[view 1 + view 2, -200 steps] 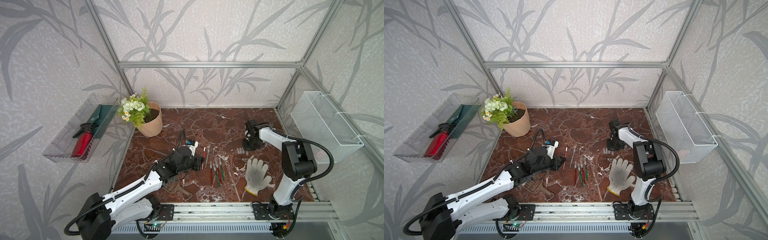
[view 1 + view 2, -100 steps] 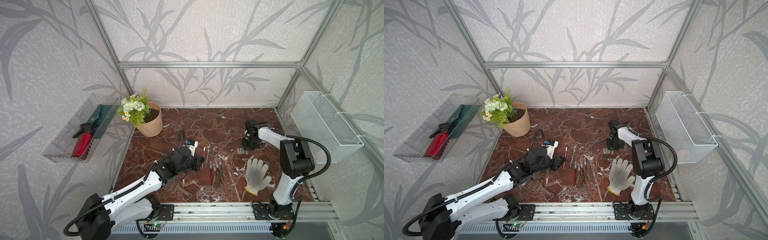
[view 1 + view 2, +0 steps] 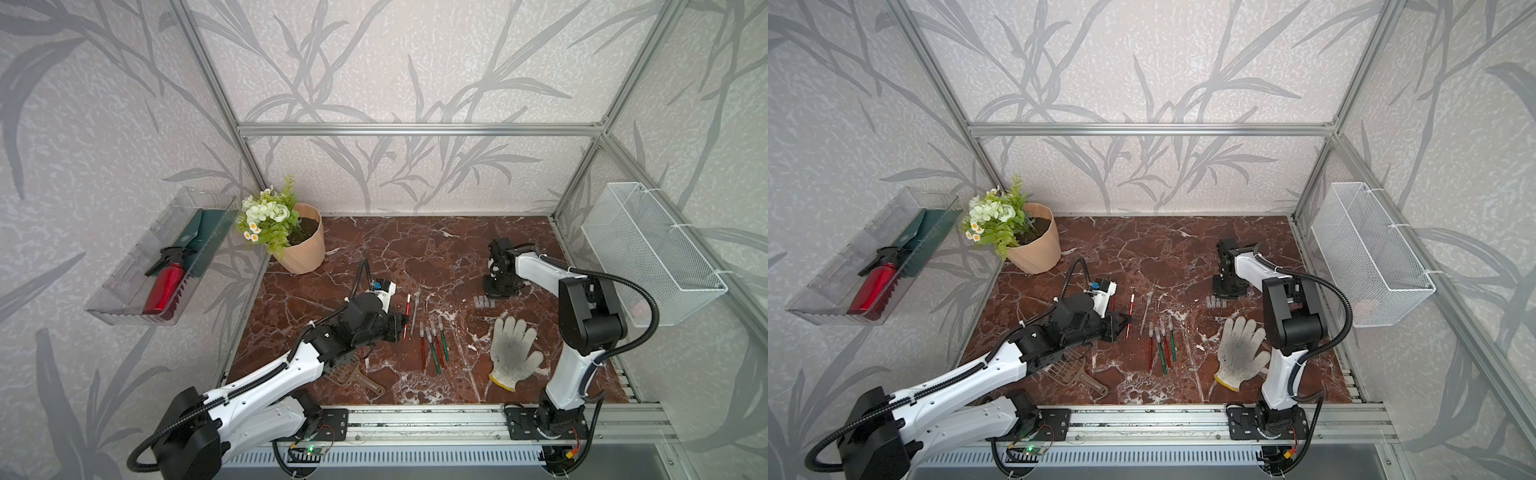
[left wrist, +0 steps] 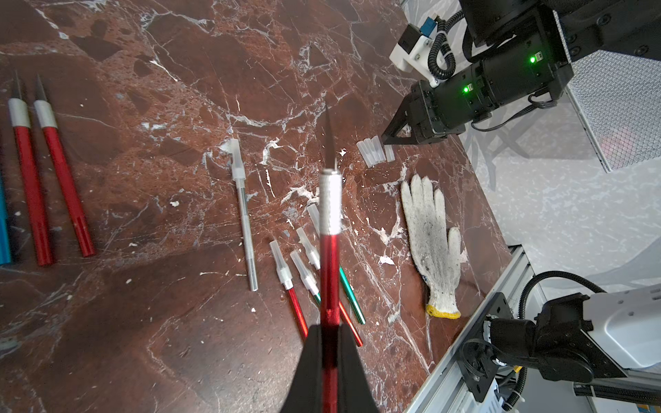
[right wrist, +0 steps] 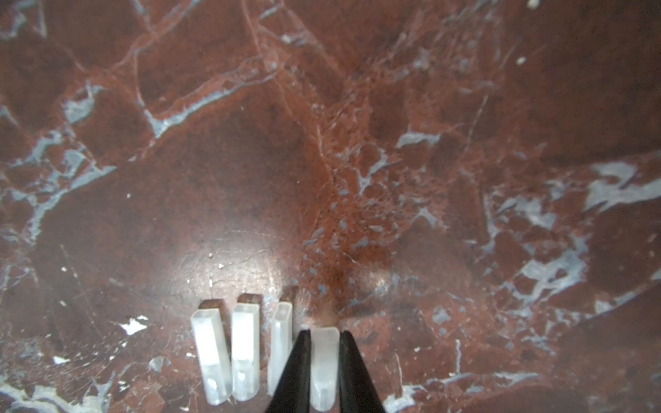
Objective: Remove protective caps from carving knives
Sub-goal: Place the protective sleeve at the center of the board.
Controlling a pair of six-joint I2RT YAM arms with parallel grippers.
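Since a second ago the right arm [image 3: 582, 316] has drawn its elbow slightly inward, while the left arm [image 3: 270, 374] is where it was.

In both top views the right gripper [image 3: 500, 291] points down just beyond the glove [image 3: 513, 351]. It stands at the row of loose caps [image 3: 484, 302], which lie between gripper and glove. The left gripper [image 3: 1121, 322] hovers well apart from the glove, past the capped knives [image 3: 1160, 345], and holds a red knife [image 3: 1130, 313].

In the left wrist view the jaws are clamped on the red handle. The blade is bare and points toward the back of the table. Several knives near the glove wear caps.

In the right wrist view the right jaws pinch the end cap [image 5: 323, 364], flush on both sides. It lies in line with its three neighbours. Whether it rests on the table [image 5: 357, 143] I cannot tell.

The step looks like setting this cap down. Done well, the jaws part only a little, since the neighbouring cap lies just beside one finger. The gripper then lifts straight up so the row is left undisturbed.
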